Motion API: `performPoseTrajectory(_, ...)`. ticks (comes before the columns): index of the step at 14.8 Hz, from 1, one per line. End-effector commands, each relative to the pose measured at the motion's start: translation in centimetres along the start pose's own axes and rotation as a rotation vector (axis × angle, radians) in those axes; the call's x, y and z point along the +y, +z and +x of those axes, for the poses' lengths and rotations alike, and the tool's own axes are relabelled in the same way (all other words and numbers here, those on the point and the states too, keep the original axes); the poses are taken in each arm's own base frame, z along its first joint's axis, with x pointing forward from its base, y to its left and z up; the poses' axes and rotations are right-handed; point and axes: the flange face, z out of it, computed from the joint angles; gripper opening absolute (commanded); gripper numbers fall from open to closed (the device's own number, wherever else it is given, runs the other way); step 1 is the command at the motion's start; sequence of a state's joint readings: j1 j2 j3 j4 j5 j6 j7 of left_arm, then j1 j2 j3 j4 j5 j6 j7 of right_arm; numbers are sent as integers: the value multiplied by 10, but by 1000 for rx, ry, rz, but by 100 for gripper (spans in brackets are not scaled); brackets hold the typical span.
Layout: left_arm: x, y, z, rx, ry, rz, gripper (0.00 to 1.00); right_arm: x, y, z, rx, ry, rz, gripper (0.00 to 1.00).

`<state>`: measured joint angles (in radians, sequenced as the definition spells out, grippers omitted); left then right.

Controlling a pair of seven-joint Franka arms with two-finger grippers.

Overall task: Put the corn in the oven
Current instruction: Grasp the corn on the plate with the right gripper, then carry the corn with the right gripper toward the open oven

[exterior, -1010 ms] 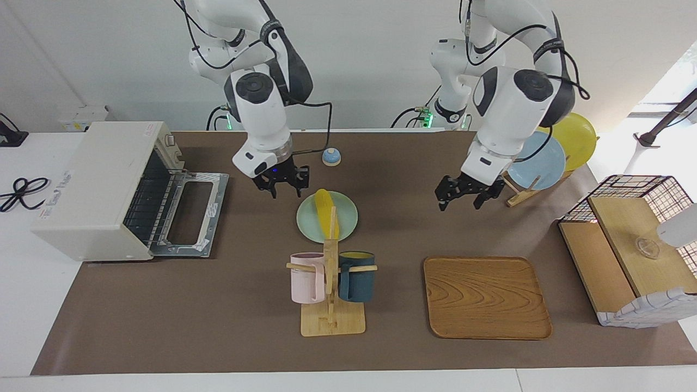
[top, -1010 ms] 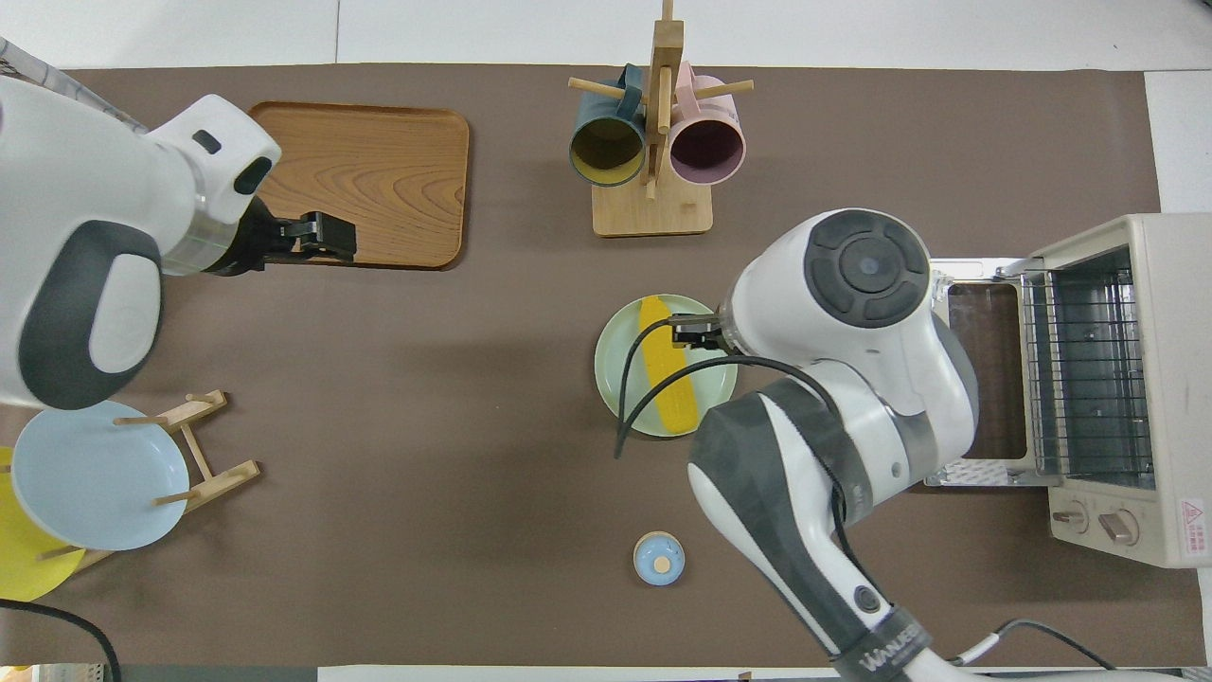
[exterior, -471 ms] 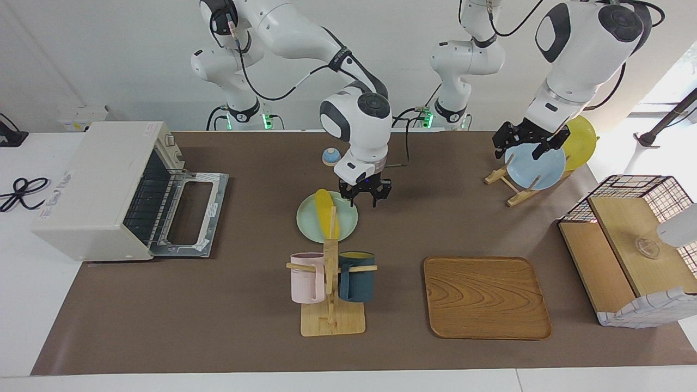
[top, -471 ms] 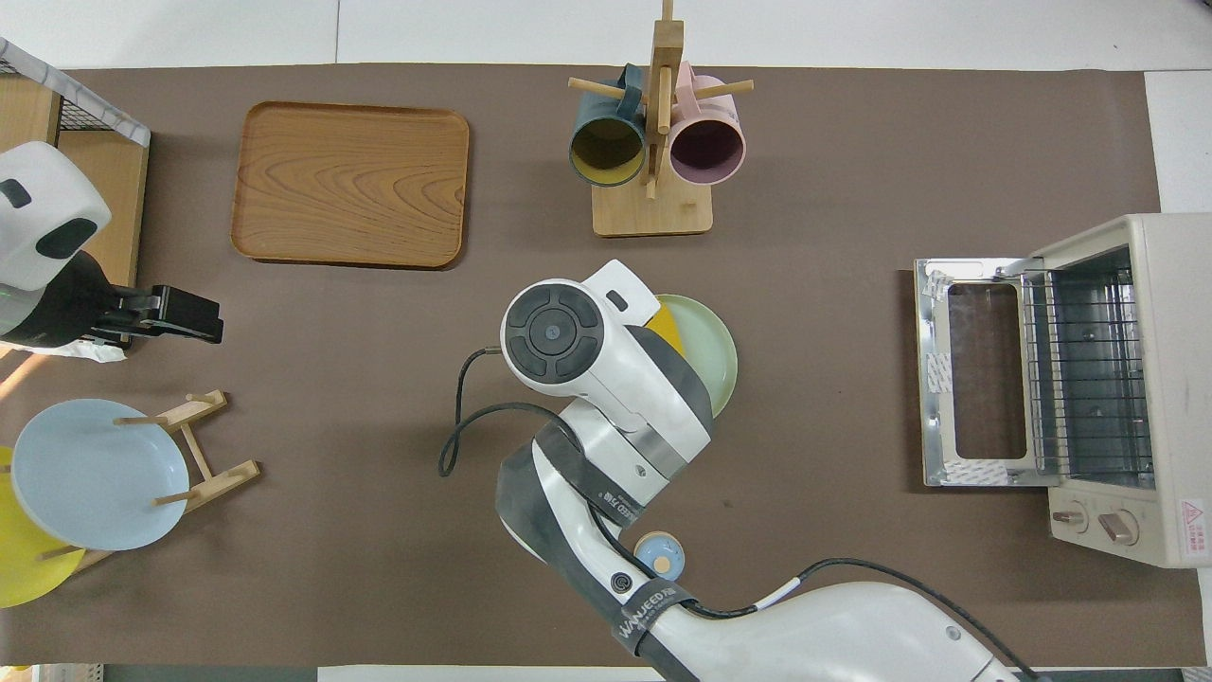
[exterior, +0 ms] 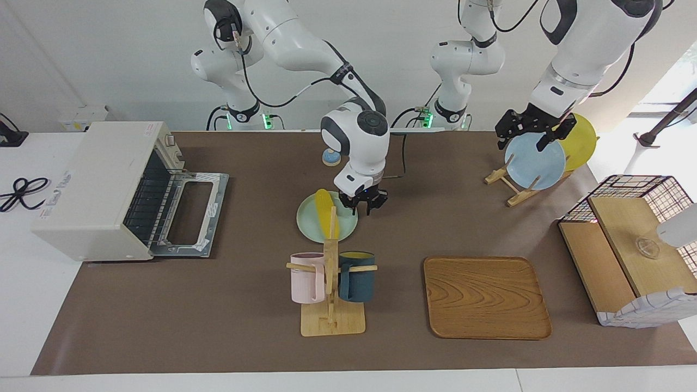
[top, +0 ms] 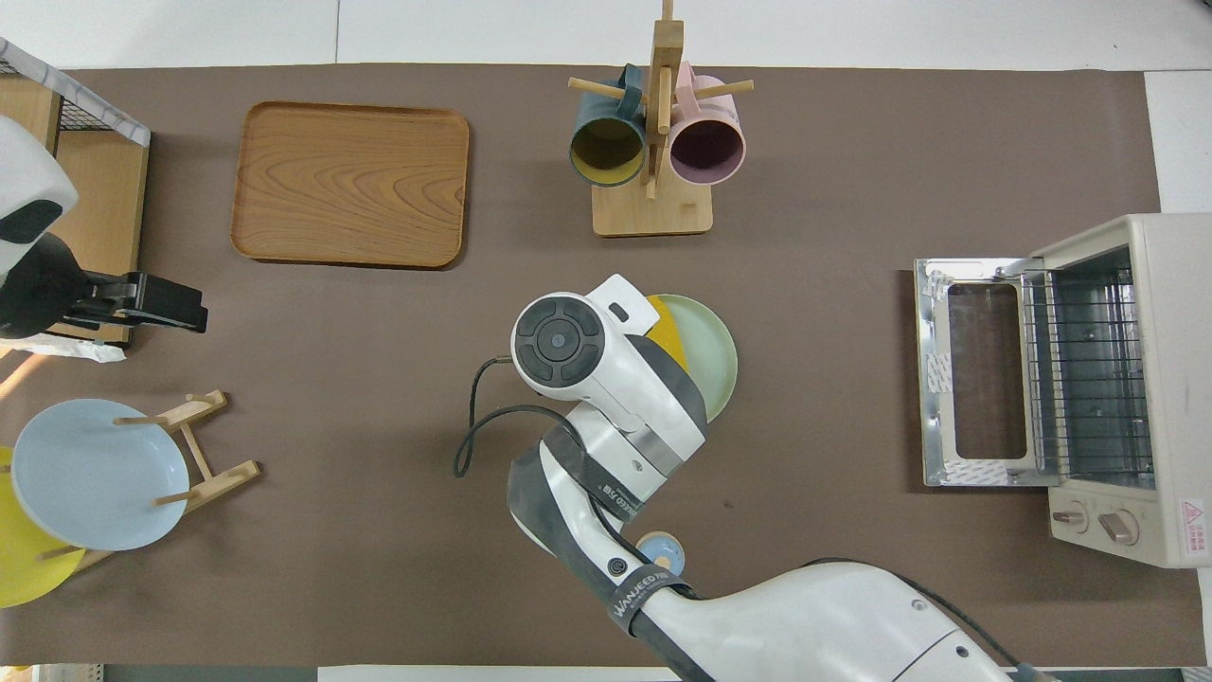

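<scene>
The yellow corn (exterior: 325, 211) lies on a pale green plate (exterior: 312, 227) in the middle of the table. In the overhead view only a strip of the corn (top: 668, 330) shows beside my right wrist. My right gripper (exterior: 362, 207) hangs low over the plate's edge toward the left arm's end, beside the corn and apart from it, fingers open and empty. The cream-white oven (exterior: 98, 188) stands at the right arm's end, its door (exterior: 188, 215) dropped open and its wire rack (top: 1089, 365) bare. My left gripper (exterior: 531, 136) is raised over the plate rack, open and empty.
A mug rack (exterior: 331, 283) with a pink and a dark blue mug stands farther from the robots than the plate. A wooden tray (exterior: 486, 296), a rack with a blue plate (exterior: 536, 163) and a yellow plate (exterior: 581, 139), a wire basket box (exterior: 631, 245) and a small blue bell (exterior: 330, 157) stand around.
My right gripper moved from the plate's oven side across toward the left arm's end and came down beside the corn. My left gripper rose and drew back over the plate rack.
</scene>
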<state>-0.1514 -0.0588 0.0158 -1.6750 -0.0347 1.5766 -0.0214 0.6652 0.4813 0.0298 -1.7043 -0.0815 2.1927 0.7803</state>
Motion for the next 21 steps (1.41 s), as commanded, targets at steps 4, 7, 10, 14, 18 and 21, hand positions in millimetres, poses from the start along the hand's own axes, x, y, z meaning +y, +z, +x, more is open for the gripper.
performPoseTrajectory(4,0,17,8,-45,11,15,100,12,13,-16,27,-30,-6,31)
performPoseTrajectory(7,1,14,8,-45,14,20,100,14,11,-15,22,-36,-23,0)
performPoseTrajectory(10,1,14,8,-42,14,20,100,15,-10,-3,47,-86,-114,0)
performPoseTrajectory(14,1,15,10,-41,14,20,100,25,-36,11,8,-82,-177,0)
performPoseTrajectory(18,4,16,9,-43,17,19,100,95,-58,42,-32,-92,-206,0)
performPoseTrajectory(21,4,17,9,-37,11,20,100,164,-75,57,-79,-55,-226,0)
